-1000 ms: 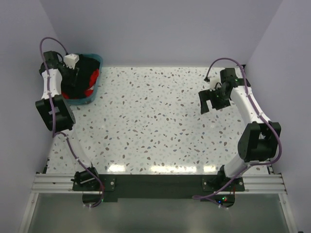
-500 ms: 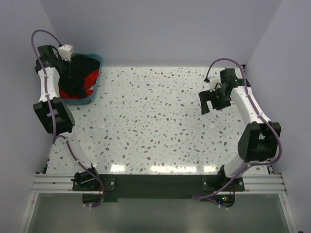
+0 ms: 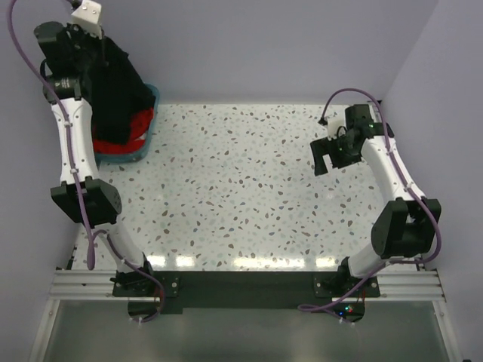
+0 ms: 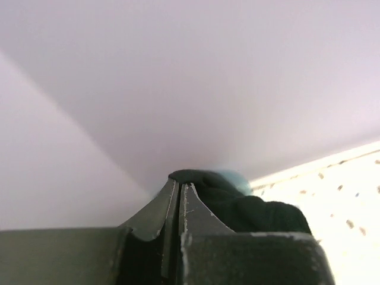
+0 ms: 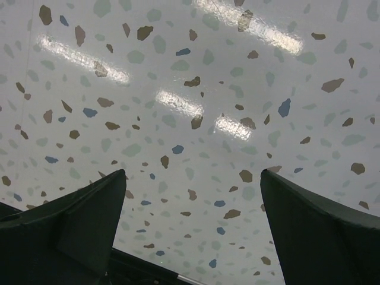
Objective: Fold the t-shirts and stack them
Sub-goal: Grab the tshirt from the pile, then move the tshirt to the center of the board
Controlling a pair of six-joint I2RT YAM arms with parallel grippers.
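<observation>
Jaws on the left gripper [image 3: 96, 47] are pinched tight on the black t-shirt [image 3: 117, 87] now, whereas a second ago they were apart and down in the teal basket [image 3: 153, 96] at the far left corner of the terrazzo table [image 3: 241, 196]. Since then that arm has swung way up, so the shirt hangs from the grip in a long dark drape. Its lower end still seems to sit in the basket on top of the red t-shirts [image 3: 140, 124], which haven't left it. I'd say the pick worked and the first shirt is nearly free, but it still needs carrying over to open tabletop and spreading out before any folding. Meanwhile the right gripper [image 3: 327, 160] hasn't budged: fingers wide apart, holding nothing, hovering over the far right of the table. Only the overhead view shows the drape and the basket clearly. The left wrist cam just gives two fingertips pressed together, a lump of black cloth behind them, a bit of the basket, some speckled tabletop and blank wall, while the right wrist cam shows bare speckled surface between its fingers
</observation>
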